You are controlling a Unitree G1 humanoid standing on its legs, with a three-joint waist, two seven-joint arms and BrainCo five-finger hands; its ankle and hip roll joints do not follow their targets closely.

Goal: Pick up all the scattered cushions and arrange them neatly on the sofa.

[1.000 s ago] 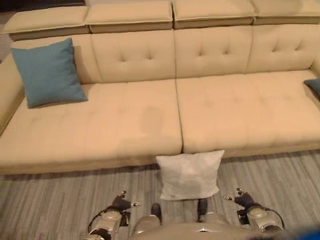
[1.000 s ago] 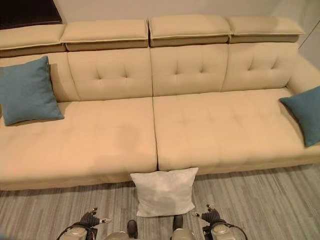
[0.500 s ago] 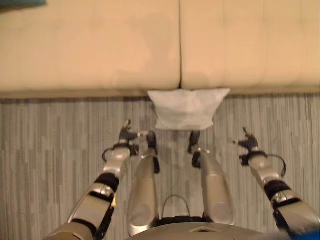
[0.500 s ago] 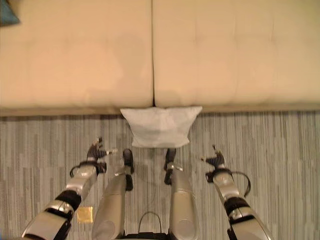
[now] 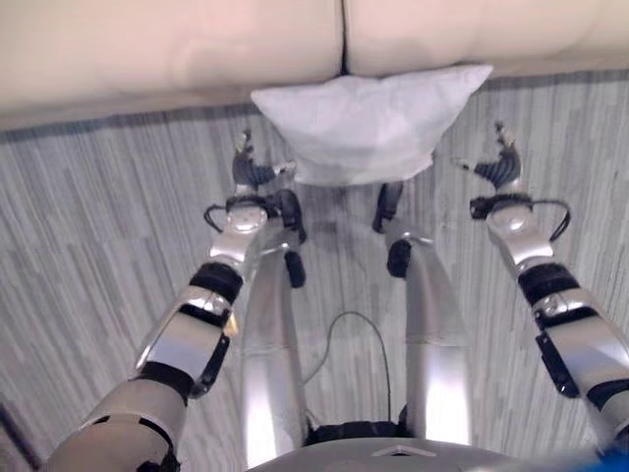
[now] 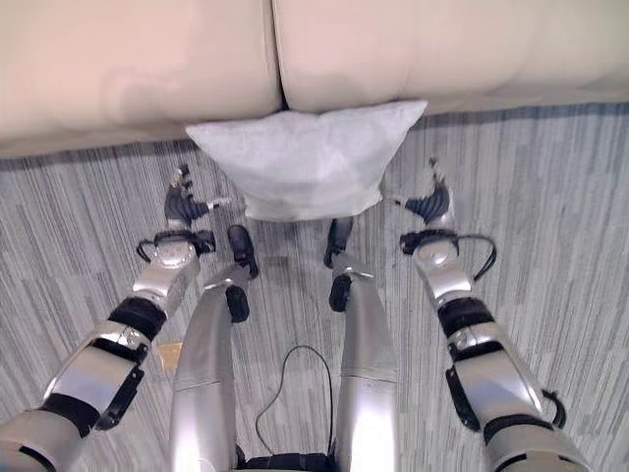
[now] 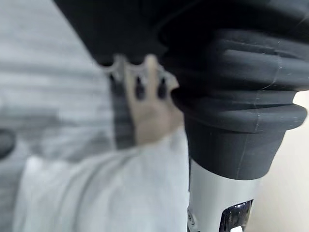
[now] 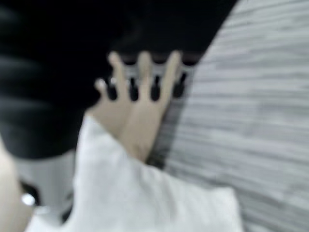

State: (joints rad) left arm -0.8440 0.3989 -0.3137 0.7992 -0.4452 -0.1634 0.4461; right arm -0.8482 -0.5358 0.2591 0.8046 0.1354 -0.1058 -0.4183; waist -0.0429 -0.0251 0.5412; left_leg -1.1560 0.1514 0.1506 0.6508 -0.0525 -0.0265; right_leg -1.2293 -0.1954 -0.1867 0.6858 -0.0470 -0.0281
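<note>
The pick-up is not yet made: the white cushion (image 6: 300, 159) lies on the striped grey floor (image 6: 550, 187), its far edge up against the front of the beige sofa (image 6: 138, 59) where the two seat sections meet. Nothing of it is lifted, so grasping, raising and placing it on the seat all remain to be done — as far as these views tell.

The left robot hand (image 5: 253, 174) hovers just beside the cushion's left edge, and the right robot hand (image 5: 499, 167) just beside its right edge, both wide with fingers straight and thumbs pointing inward, holding nothing. They bracket it — a two-handed squeeze looks like the coming step.

The cushion is a plain, soft, roughly square pillow, slightly creased, with pointed corners and no visible pattern.
</note>
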